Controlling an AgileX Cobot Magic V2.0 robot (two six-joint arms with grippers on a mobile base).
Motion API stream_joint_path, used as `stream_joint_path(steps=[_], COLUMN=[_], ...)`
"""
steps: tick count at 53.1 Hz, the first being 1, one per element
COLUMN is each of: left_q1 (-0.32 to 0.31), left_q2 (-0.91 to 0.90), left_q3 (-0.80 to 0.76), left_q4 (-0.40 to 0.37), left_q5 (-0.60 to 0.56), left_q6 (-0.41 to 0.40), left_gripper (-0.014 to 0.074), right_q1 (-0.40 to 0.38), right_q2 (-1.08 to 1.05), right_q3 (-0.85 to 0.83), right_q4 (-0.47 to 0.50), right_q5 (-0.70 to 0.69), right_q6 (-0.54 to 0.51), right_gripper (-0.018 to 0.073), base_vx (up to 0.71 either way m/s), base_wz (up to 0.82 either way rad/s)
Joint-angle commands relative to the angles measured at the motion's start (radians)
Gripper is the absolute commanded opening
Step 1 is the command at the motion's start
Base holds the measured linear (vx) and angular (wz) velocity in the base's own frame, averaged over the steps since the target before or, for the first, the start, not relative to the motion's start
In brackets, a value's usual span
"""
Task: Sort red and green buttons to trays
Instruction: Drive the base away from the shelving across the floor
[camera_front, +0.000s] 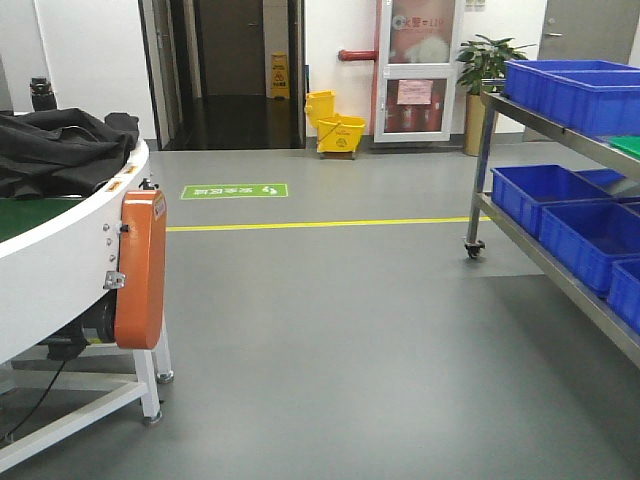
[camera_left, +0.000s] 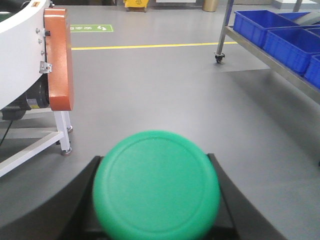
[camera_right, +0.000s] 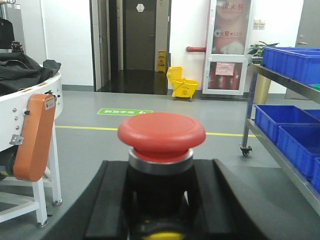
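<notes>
While both arms hang over the open floor, between the conveyor on the left and the rack of blue crates on the right, each button is off any table and carried in an end effector. In the left wrist view the green button fills the lower middle, its round cap facing the camera and hiding its body. The dark fingers of the left end effector stand close on either side. Since nothing else bears the button, we judge them closed on the body beneath the cap, though the contact itself is hidden. In the right wrist view the red button stands upright, mushroom cap on top, and the right end effector is narrowed onto its dark block body, pads against both flanks. We judge both switches to be light, stiff and hard, with smooth plastic caps that would slip or depress under a squeeze. The flat sides of the block are the sound place to hold. The caps overhang, so each will want setting down body first and level, lest it topple. Neither of the trays shows plainly: a strip of bright green at the right edge of the rack's upper shelf could be one, but too little shows to tell.
</notes>
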Motion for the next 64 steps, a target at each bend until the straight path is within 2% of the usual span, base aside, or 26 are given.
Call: stream_joint_path(steps=[1, 30, 64], left_q1=[-0.003, -0.003, -0.003], left_q2=[0.005, 0.005, 0.011], left_q3=[-0.028, -0.028, -0.028], left_q4=[-0.004, -0.004, -0.004], left_q5=[-0.09, -0.09, -0.097], left_q6=[-0.007, -0.007, -0.007], left_gripper=[-0.0006, -0.0006, -0.0006], right_q1=[0.002, 0.002, 0.002], right_q2=[0.002, 0.002, 0.007], right_q3=[-0.031, -0.031, -0.031], right_q4=[-0.008, -0.008, -0.008], right_q5=[-0.062, -0.072, -0.07], right_q6=[0.001, 0.001, 0.001], right_gripper=[-0.001, -0.001, -0.001], base_vx=[0.39, 0.48, 0.6], base_wz=[0.04, -0.09, 0.0])
